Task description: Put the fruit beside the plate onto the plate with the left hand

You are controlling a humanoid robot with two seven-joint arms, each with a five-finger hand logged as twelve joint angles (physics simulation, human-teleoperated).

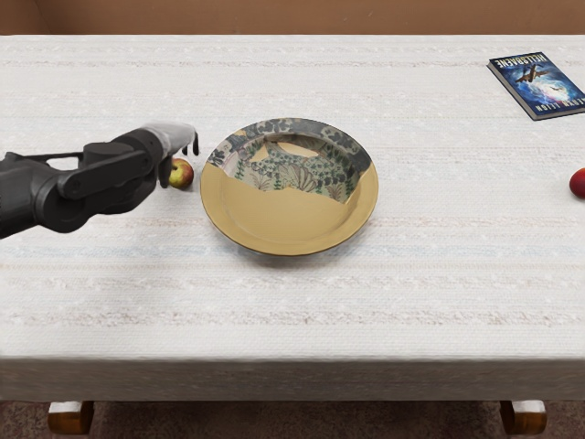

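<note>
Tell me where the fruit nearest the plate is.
In the head view, the small apple lies on the table, just left of the plate, partly under the left hand.

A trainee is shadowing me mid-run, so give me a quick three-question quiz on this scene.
1. True or false: the apple by the left hand lies on the plate.
2. What lies at the far right corner of the table? A) book B) cup C) spoon
3. Fill in: the red fruit sits at the picture's ___ edge.
Key: 1 false, it is beside the plate; 2 A; 3 right.
</note>
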